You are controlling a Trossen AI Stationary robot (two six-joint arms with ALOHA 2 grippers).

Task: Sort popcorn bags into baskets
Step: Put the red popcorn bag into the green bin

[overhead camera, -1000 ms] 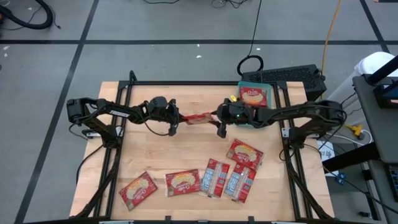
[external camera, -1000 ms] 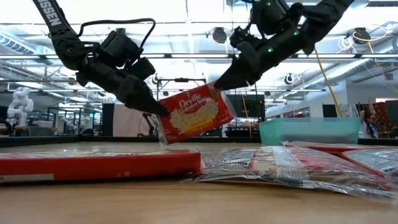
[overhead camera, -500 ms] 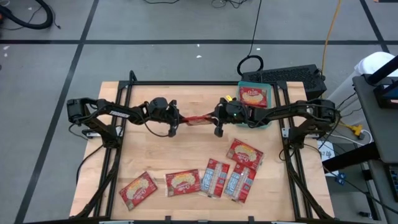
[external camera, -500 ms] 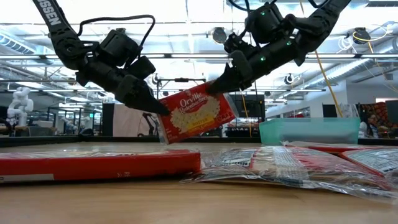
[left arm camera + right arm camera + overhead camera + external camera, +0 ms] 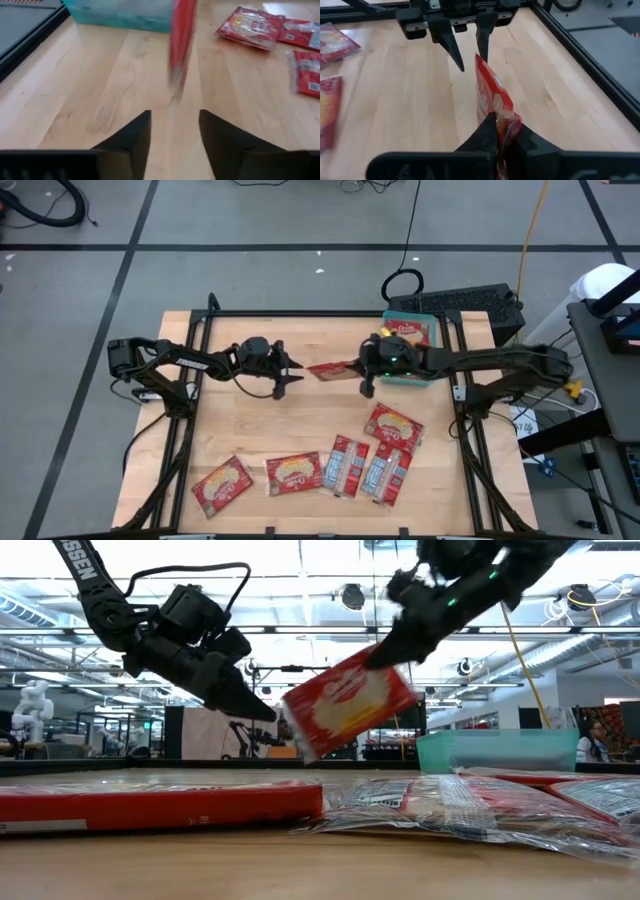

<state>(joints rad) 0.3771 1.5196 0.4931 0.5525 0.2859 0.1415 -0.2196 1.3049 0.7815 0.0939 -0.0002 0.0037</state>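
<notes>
One red popcorn bag (image 5: 335,368) hangs in the air over the middle of the table, with my right gripper (image 5: 365,370) shut on it. My left gripper (image 5: 297,370) stands open just left of the bag; its fingers (image 5: 137,130) have nothing between them, and the bag (image 5: 181,40) is ahead of them, edge-on. The teal basket (image 5: 425,377) stands at the far right with one popcorn bag (image 5: 408,332) lying in it. Several more popcorn bags (image 5: 345,465) lie flat along the near side of the table. My right gripper pinches the bag's end (image 5: 503,116) that faces the basket between its two fingers. The fingers come from the table's right, slanting down. The bag is lifted clear of the table, stands on edge and tilts, its free end (image 5: 305,730) pointing down toward my left gripper.
A black keyboard-like box (image 5: 470,305) lies behind the basket, off the table's far right corner. A black frame (image 5: 300,313) runs around the table. Bare wood (image 5: 250,420) lies between the arms and the row of bags at the near edge.
My left gripper has opened and let go of the bag. My right gripper has shut on the bag's other end and carried it a little toward the table's right edge, away from my left gripper. The bag stays clear of the table.
</notes>
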